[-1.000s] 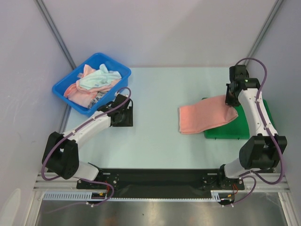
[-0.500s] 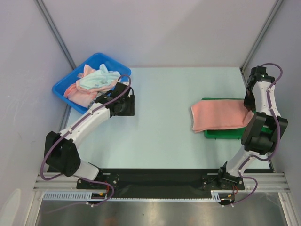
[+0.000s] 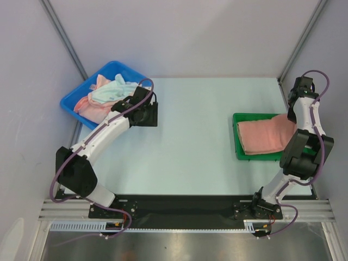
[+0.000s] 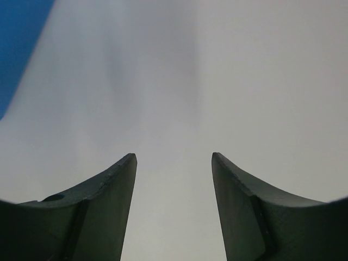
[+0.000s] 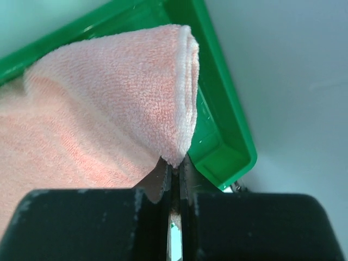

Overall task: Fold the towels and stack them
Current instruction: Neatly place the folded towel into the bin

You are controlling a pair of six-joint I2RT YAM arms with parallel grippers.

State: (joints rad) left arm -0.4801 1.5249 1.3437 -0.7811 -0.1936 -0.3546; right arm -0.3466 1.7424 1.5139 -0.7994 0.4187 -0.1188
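A folded salmon-pink towel lies in the green tray at the right. My right gripper is shut on that towel's right corner; in the right wrist view the towel rises from the pinched jaws over the tray's rim. Several more towels, salmon-pink and a pale mint one, are heaped in the blue bin at the back left. My left gripper is open and empty beside the bin; its fingers show only bare table between them.
The bin's blue wall shows at the top left of the left wrist view. Grey walls enclose the table at the back and sides. The right arm stands close to the right wall.
My right gripper has dragged the pink towel to the right, from half on the table onto the green tray. My left gripper has moved up and slightly right beside the blue bin.
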